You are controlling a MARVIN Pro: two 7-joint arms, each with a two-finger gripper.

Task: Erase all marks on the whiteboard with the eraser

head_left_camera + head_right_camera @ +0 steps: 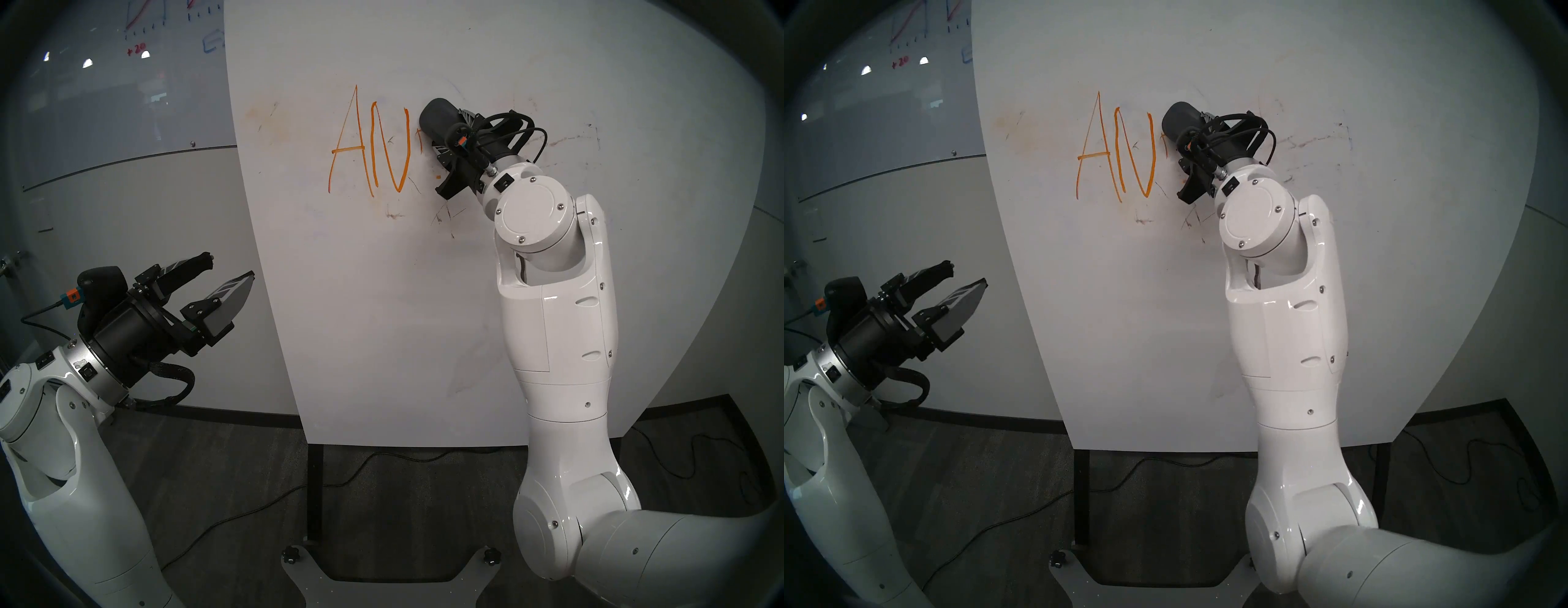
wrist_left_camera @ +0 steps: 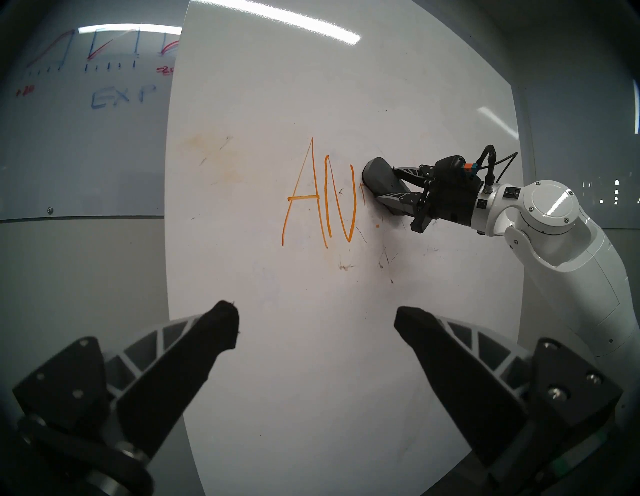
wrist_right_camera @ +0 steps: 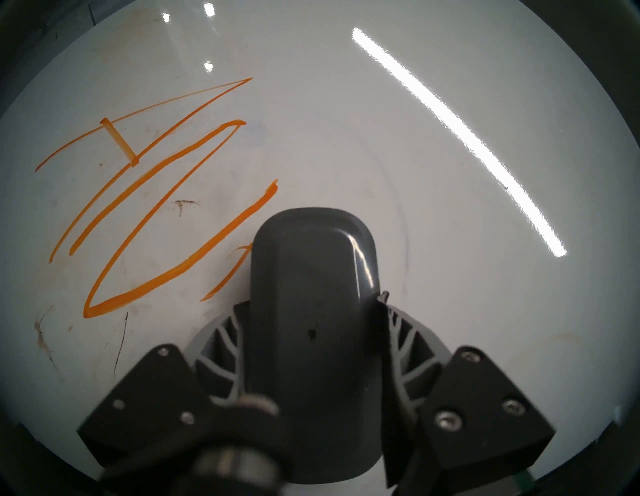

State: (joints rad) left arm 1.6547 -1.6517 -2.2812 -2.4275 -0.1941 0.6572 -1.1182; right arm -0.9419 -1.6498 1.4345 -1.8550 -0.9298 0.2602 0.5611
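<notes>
Nearest, low on the left, the left gripper point(image 1: 231, 271) hangs in the air short of the whiteboard point(image 1: 382, 318), its two fingers point(image 2: 221, 325) spread wide apart with nothing between them, pointing toward the board's left half. Below it lie dark carpet and a loose black cable point(image 1: 237, 518), and the whiteboard's black metal leg point(image 1: 315, 492) rises from a grey base.

Farther in, on the right, the white right arm point(image 1: 555, 331) reaches up to the board. The right gripper point(image 2: 388, 188) is clamped on the eraser point(image 1: 437, 121), a dark grey block with rounded ends, one finger on each long side. The eraser's far face lies against the board, just right of the marks point(image 1: 369, 148).

On the board, orange letters A and N stand whole, left of the eraser. A short orange stroke shows at the eraser's left edge, and a small orange dot point(image 2: 377, 226) sits below it. Faint grey-brown scratches and smudges scatter around the letters.

Farthest, at upper left, a glass wall board point(image 2: 86, 114) carries red and blue graph scribbles.
</notes>
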